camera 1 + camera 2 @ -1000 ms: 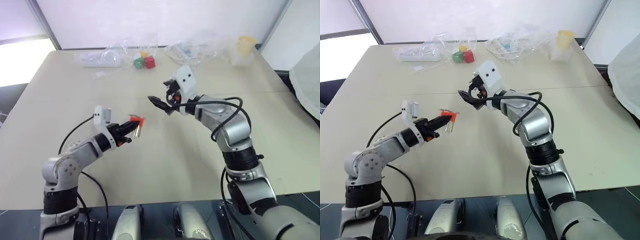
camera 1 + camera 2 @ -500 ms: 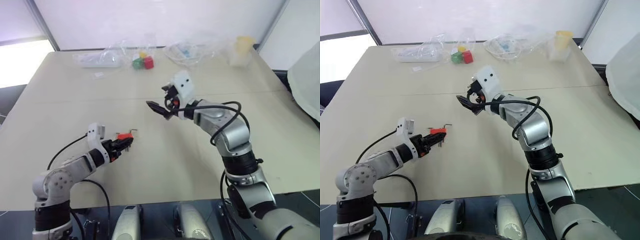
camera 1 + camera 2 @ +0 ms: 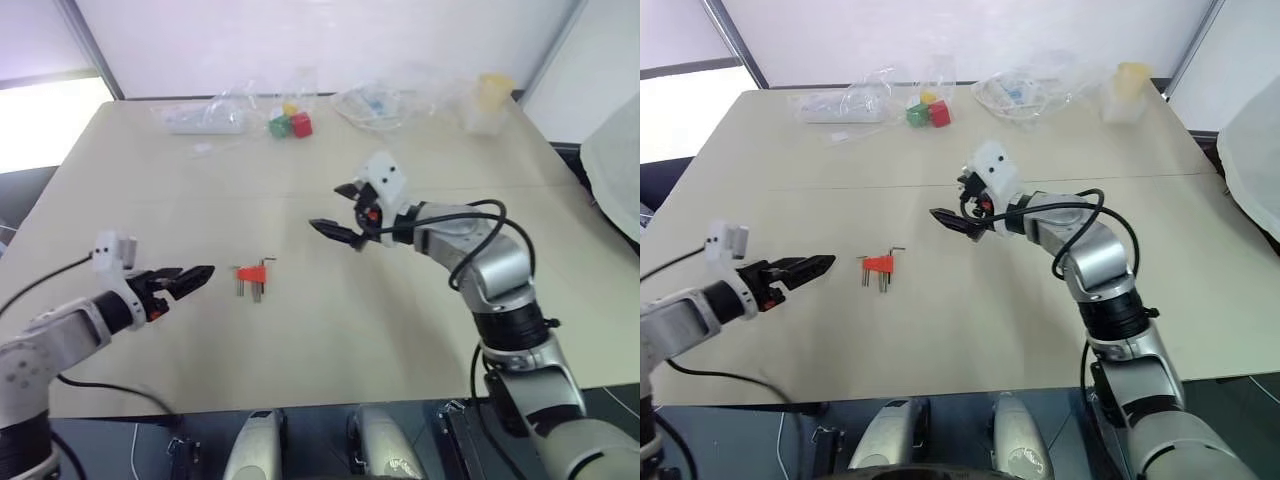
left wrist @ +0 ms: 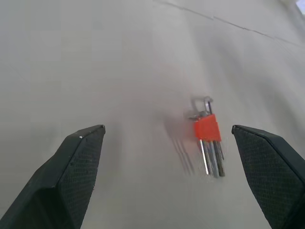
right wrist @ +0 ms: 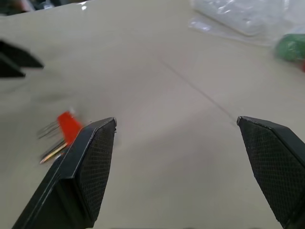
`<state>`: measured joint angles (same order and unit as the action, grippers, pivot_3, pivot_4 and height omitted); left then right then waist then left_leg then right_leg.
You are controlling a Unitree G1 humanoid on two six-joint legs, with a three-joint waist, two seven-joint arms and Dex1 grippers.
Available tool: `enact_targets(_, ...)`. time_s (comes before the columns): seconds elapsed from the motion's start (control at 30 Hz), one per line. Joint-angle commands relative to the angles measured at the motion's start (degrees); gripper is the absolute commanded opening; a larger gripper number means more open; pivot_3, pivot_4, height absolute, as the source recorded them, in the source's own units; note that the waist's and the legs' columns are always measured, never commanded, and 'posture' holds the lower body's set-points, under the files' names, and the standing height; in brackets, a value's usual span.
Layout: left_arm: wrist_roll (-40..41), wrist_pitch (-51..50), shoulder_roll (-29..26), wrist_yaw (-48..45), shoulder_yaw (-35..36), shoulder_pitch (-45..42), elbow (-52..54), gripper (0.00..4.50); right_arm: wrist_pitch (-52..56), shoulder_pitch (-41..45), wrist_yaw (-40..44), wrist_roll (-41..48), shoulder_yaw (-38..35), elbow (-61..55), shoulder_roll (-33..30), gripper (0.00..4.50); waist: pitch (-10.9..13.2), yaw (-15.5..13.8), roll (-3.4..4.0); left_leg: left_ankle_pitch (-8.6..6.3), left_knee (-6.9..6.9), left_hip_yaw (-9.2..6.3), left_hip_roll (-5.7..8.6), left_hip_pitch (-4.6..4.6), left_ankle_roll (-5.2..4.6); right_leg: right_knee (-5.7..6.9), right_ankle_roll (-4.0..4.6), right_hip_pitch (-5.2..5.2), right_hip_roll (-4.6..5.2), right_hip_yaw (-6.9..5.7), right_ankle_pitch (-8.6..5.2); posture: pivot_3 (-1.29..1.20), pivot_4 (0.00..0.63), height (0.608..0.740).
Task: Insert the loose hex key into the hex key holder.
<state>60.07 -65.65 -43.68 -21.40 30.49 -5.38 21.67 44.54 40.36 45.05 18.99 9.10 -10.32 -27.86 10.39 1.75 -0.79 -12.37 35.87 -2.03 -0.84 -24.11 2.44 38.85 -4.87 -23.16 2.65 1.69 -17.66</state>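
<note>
The hex key holder [image 3: 252,272], a small orange-red block with short grey keys sticking out toward me, lies flat on the beige table [image 3: 330,330]. At its far end sits the loose hex key [image 4: 206,101], a thin dark L-bent rod; whether it is seated in a slot I cannot tell. My left gripper [image 3: 193,279] hovers open just left of the holder, pointing at it with nothing between its fingers. My right gripper [image 3: 335,208] hangs open and empty above the table, to the right of and beyond the holder.
Along the far edge lie red, green and yellow cubes [image 3: 290,124], a white flat pack [image 3: 200,120], crumpled clear plastic bags [image 3: 380,100] and a yellowish cup [image 3: 490,95]. A seam [image 3: 200,197] crosses the table.
My left gripper opened and let go of the holder, which now lies on the table, and the arm drew back to the left. My right gripper shifted slightly right, staying open.
</note>
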Motion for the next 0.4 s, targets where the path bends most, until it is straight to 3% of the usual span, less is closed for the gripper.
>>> enact_targets(0.03,2.0,1.9,-4.5,-5.2,1.6,-2.3,3.9,4.47,-4.5,-2.0,12.9,4.8,-3.7,-4.1,-8.5,4.22,0.0,-0.5,0.05,0.0,-0.02,0.02,0.0,0.0,0.0,-0.06,0.0,0.02,0.02,0.0,0.0,0.0,0.15,0.74)
enact_targets(0.27,5.4,2.3,-10.6,-10.5,4.4,-1.1,10.6,4.47,-5.1,-6.8,25.5,10.3,-8.5,-5.5,-23.0,4.22,0.1,-0.6,0.03,-0.07,-0.27,0.1,-0.1,-0.02,-0.11,-0.67,-0.02,0.12,0.07,0.11,0.01,0.0,0.15,0.74)
enact_targets(0.4,7.7,1.6,-13.2,-12.2,8.0,1.9,12.6,4.47,-5.0,-8.0,26.6,11.4,-9.9,-6.3,-26.3,4.22,0.1,-0.7,0.01,-0.1,-0.38,0.11,-0.13,-0.01,-0.17,-0.67,-0.01,0.06,0.05,0.12,0.01,0.0,0.15,0.74)
